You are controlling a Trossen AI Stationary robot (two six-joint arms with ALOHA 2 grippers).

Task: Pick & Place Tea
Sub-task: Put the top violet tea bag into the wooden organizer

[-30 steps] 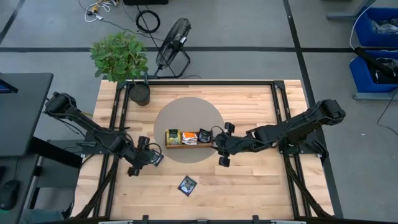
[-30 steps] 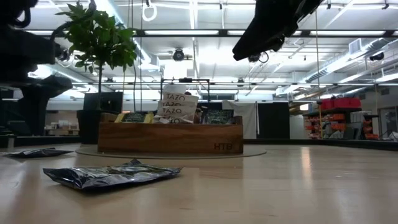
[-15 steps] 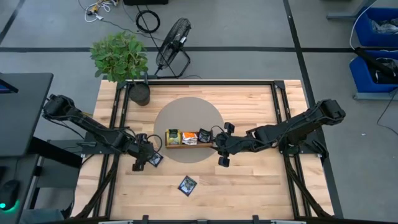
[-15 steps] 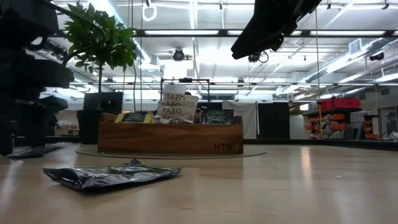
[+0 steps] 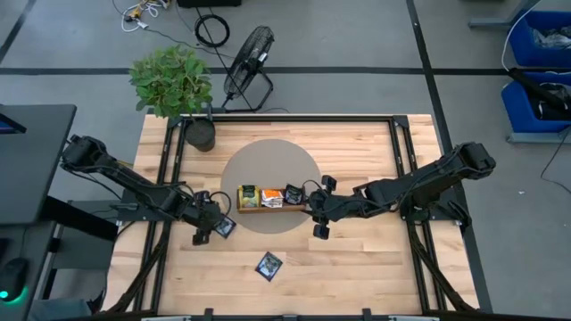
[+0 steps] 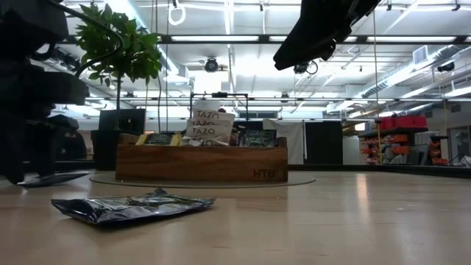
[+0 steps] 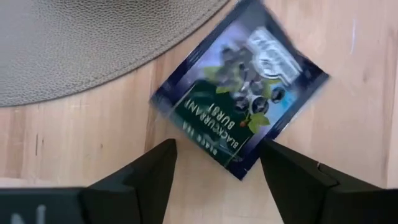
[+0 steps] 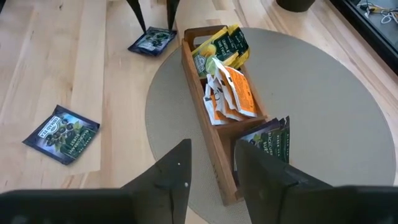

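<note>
A dark navy tea sachet (image 7: 239, 102) lies flat on the wood just off the round grey mat (image 5: 270, 183). My left gripper (image 7: 217, 155) stands open over it, pointing steeply down, one finger on each side of the sachet's nearest corner. Whether the fingers touch it does not show. A second navy sachet (image 5: 268, 265) lies flat nearer the table's front edge. The long wooden tray (image 5: 268, 198) on the mat holds yellow-green, orange-and-white and navy sachets upright. My right gripper (image 8: 211, 162) hangs open above the tray's right end, with nothing between its fingers.
A potted plant (image 5: 174, 85) stands at the table's far left corner, and a floor fan (image 5: 248, 62) is behind the table. Bare wood stretches to the right of the mat and along the front edge (image 5: 375, 276).
My left gripper has come down and moved a little toward the tray, onto the navy sachet beside the mat. Its wrist rolled on the way. It has kept still over the last half second. The sachet lies where it was.
</note>
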